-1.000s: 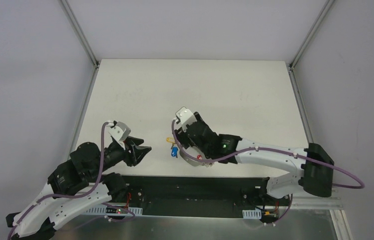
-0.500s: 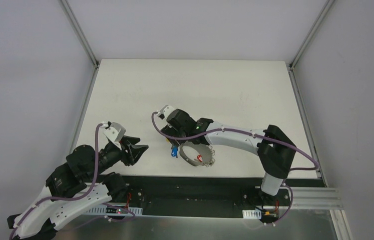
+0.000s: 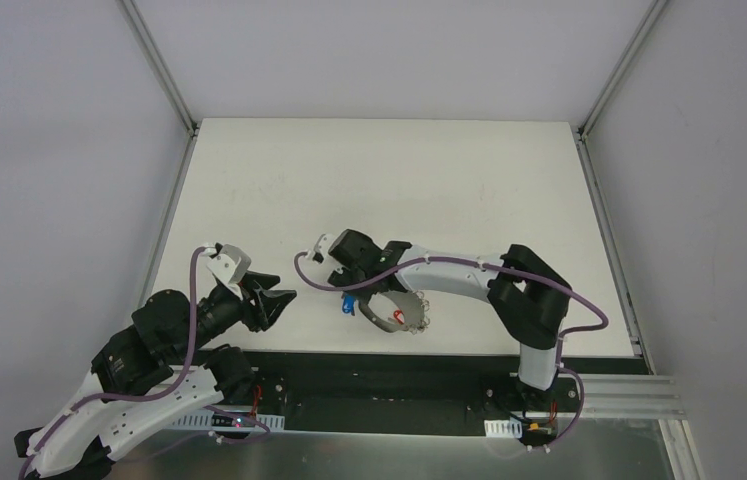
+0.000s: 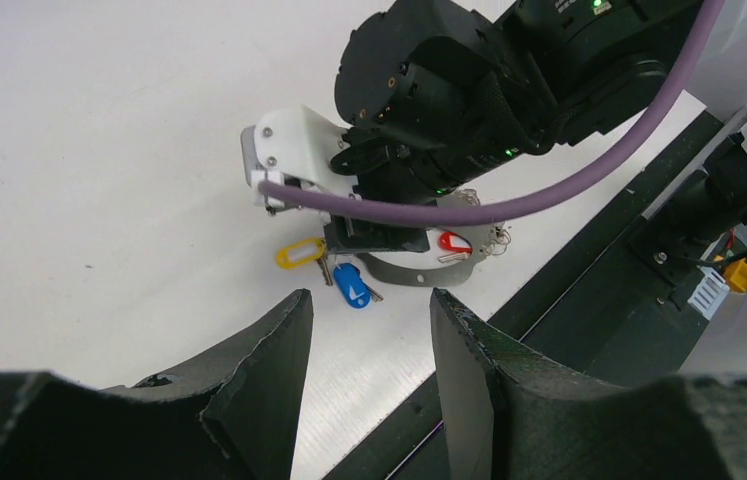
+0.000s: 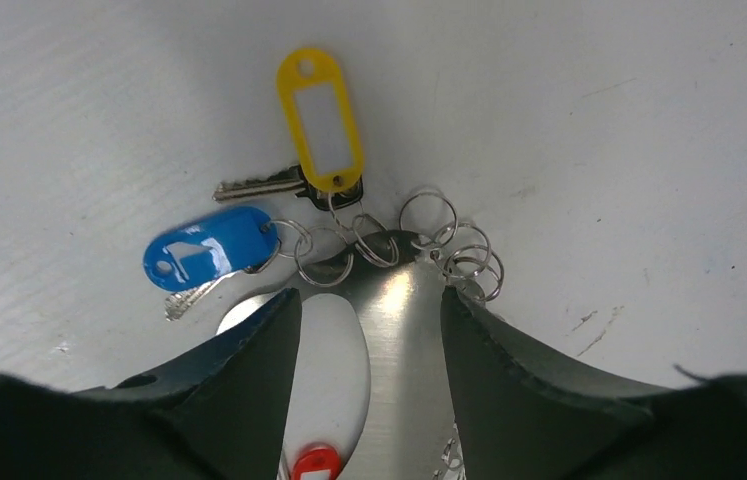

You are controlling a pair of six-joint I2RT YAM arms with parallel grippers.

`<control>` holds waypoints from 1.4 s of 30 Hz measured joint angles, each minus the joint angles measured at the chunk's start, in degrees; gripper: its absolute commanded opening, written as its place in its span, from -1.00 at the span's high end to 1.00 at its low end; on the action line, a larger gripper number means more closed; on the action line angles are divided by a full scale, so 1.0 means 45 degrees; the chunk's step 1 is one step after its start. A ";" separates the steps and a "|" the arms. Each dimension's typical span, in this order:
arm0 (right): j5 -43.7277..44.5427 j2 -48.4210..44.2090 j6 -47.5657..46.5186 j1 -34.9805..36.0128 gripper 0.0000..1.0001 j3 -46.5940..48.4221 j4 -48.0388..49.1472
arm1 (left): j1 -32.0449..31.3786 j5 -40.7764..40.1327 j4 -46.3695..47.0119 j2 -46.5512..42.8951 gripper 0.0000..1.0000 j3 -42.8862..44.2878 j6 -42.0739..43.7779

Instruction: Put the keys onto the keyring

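Keys (image 5: 254, 186) with yellow tag (image 5: 319, 120), blue tag (image 5: 211, 250); right tool (image 5: 369, 296) wide above keyring (image 5: 404, 340)

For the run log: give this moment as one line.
left gripper: open, empty | right gripper: open, straddling keyring | yellow tag, blue tag: beside keyring

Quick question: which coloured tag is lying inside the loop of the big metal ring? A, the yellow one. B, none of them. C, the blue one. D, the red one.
D: the red tag lies within the loop of the ring, while the yellow tag and the blue tag lie outside it.
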 measured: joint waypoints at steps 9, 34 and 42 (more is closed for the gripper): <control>-0.0452 -0.0806 -0.3623 -0.0461 -0.07 -0.1914 0.0908 | 0.0087 0.0015 0.0000 -0.0005 0.07 0.0000 0.0000; -0.3240 -0.1506 -0.8723 -0.0903 0.09 -0.2778 0.2288 | 0.0670 0.0792 0.0000 -0.0180 0.07 -0.0019 -0.0185; -0.3541 -0.1375 -0.9146 -0.0903 0.18 -0.2268 0.2297 | 0.0928 0.1044 0.0005 -0.0185 0.07 -0.0019 -0.0189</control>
